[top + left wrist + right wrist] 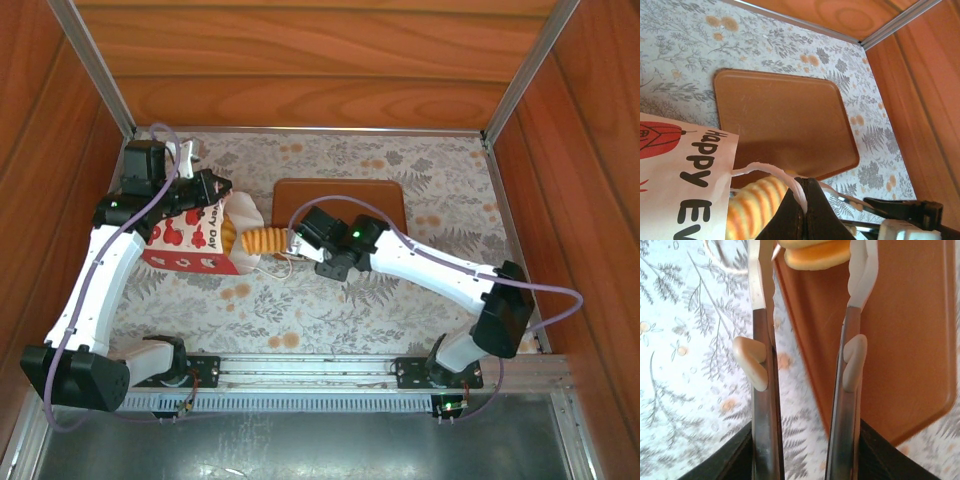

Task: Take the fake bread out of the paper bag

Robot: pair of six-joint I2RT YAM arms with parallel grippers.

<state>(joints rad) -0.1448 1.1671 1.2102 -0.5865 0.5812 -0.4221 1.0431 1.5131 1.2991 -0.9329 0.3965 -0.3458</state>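
The white paper bag (188, 243) with red print lies on its side at the left, mouth facing right. My left gripper (218, 188) is above its mouth, shut on the bag's white cord handle (771, 170), which runs into the closed jaws of that gripper (806, 183). A ridged golden fake bread (262, 240) is out of the bag, just right of its mouth. My right gripper (287, 243) is part open at its end, and the bread (815, 252) sits between the white pads (860, 270). The same bread (752, 205) shows beside the bag (685, 170).
A flat brown tray (340, 200) lies just right of the bag's mouth, under the right gripper's far side; the tray (785, 125) is bare. Wooden walls close in the floral-patterned table on the left, back and right. The arm bases stand at the near edge.
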